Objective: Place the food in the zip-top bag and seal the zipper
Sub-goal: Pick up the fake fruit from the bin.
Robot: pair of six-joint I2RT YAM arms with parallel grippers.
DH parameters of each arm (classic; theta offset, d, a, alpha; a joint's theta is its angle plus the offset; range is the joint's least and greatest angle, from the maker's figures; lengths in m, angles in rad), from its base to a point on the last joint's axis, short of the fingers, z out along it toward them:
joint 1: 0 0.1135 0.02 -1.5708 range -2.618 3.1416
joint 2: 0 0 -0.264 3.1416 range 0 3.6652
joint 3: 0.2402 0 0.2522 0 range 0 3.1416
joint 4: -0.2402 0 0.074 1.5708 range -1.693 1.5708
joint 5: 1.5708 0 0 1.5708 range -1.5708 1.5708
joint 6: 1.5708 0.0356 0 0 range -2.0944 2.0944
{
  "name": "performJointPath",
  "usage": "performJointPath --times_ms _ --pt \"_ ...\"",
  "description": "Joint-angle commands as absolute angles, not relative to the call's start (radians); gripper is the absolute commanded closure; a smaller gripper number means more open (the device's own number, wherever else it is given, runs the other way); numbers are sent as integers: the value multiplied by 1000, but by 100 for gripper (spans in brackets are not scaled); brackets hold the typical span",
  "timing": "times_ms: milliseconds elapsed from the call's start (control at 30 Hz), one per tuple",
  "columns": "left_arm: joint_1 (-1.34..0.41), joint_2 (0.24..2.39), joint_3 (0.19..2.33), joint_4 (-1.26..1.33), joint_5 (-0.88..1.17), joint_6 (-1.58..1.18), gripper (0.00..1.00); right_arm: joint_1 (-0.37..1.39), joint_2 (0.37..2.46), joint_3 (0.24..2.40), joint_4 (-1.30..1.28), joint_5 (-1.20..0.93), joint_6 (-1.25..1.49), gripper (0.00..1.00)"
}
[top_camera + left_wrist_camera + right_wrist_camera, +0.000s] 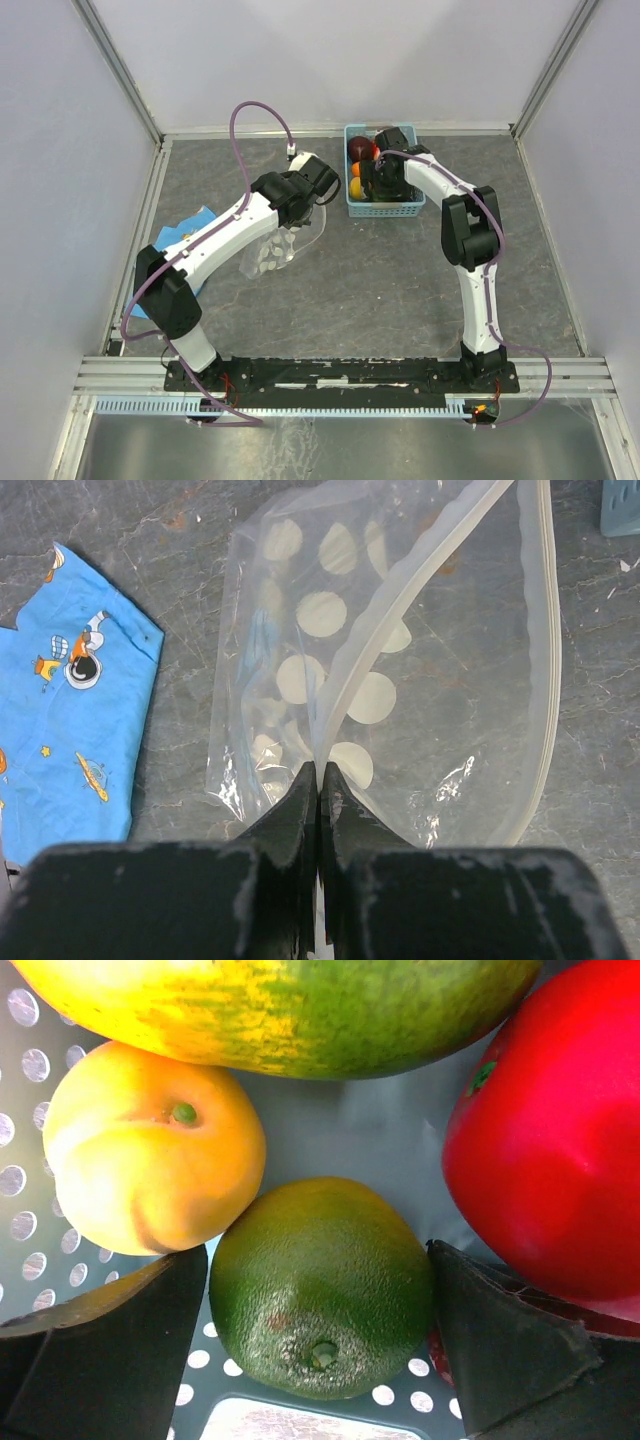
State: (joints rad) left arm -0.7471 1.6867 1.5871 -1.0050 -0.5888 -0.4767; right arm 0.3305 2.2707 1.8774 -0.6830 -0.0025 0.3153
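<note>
Left claw point(318, 772), seen from its own wrist, is pinched together on the zipper point(400, 590) of the zip-top bag point(300, 630). The spotted film fans toward the top of the frame and the mouth gapes open on the right. We see a blue cloth point(70, 710) at the left edge, lying on the grey marbled table point(150, 540). From the right wrist, the right claw point(318, 1260) stands with its fingers wide apart on either side of a green fruit point(320, 1290). They sit so near its skin that we cannot tell whether they press it. A yellow-orange fruit point(150, 1150) sits upper left, a yellow-green one point(290, 1000) runs along the top and a red one point(550, 1140) fills the right, all in the pale blue basket point(340, 1130). From above, the bag lies left of centre under the left claw, and the basket stands just right of it at upper centre with the right claw lowered inside. Pale walls point(330, 60) enclose the table.
</note>
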Motion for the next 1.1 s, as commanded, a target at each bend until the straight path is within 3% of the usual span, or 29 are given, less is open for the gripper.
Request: performJointPath --times_ms 0,200,333,1067 --pt "-743 1639 1604 -998 -568 -468 97 322 2292 1910 -752 4 298 5" --pt "-744 1632 1607 -991 -542 -460 97 322 2215 1879 -706 -30 303 19" --pt "-743 1626 1607 -985 -534 -452 97 322 2137 1844 -683 -25 311 23" --pt "-745 1609 1603 -907 -385 -447 97 323 1705 1546 -473 -96 388 29"
